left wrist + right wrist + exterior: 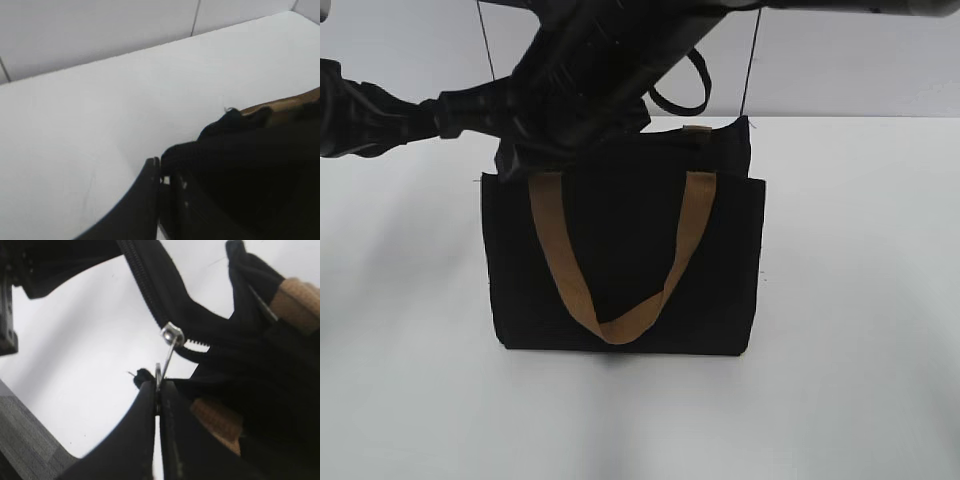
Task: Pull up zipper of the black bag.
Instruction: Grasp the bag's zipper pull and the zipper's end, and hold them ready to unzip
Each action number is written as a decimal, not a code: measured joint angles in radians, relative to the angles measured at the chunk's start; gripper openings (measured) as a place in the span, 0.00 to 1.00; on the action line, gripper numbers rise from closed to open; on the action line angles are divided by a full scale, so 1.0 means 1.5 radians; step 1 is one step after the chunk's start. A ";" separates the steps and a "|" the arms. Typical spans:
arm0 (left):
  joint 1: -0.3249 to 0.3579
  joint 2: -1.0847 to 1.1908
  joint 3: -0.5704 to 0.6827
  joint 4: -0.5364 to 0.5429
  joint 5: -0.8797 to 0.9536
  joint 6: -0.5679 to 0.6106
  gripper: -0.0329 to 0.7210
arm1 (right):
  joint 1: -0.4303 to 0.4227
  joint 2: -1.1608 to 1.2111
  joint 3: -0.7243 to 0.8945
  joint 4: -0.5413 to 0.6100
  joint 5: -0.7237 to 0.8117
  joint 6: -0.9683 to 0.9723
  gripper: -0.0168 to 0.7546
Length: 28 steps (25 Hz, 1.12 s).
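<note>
The black bag (620,240) stands upright on the white table, a tan handle (560,265) hanging down its front. Both arms meet in a dark mass over its top left corner. In the right wrist view my right gripper (158,385) is shut on the grey metal pull tab (167,352) of the zipper (145,285). The slider (173,333) sits partway along the track, which gapes open to its right. In the left wrist view my left gripper (165,172) is shut on the bag's black fabric edge (200,145). In the exterior view it (512,150) is at that corner.
The white table (860,330) extends around the bag, with a pale wall behind (840,60). A black cable loop (695,90) hangs from the right arm (620,50) above the bag. The left arm (380,110) reaches in from the left.
</note>
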 joint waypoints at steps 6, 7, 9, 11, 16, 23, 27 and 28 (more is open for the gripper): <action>-0.001 -0.027 0.000 0.137 0.019 -0.274 0.06 | -0.026 0.000 0.000 0.066 0.035 -0.079 0.00; -0.001 -0.027 0.000 0.139 0.020 -0.290 0.06 | -0.037 0.000 0.000 0.078 0.040 -0.087 0.00; -0.001 -0.028 0.001 0.142 0.021 -0.304 0.06 | -0.057 0.000 0.000 0.098 0.055 -0.106 0.00; -0.001 -0.028 0.002 0.143 0.024 -0.310 0.06 | -0.075 0.000 0.000 0.117 0.078 -0.121 0.00; -0.001 -0.028 0.002 0.144 0.024 -0.314 0.06 | -0.117 -0.005 0.000 0.132 0.152 -0.148 0.00; -0.001 -0.028 0.002 0.144 0.032 -0.316 0.06 | -0.199 -0.040 0.000 0.118 0.274 -0.163 0.00; -0.001 -0.028 0.003 0.144 0.035 -0.317 0.06 | -0.234 -0.055 0.000 0.068 0.341 -0.168 0.00; 0.000 -0.028 0.003 0.144 0.035 -0.317 0.06 | -0.238 -0.059 0.000 0.046 0.353 -0.168 0.00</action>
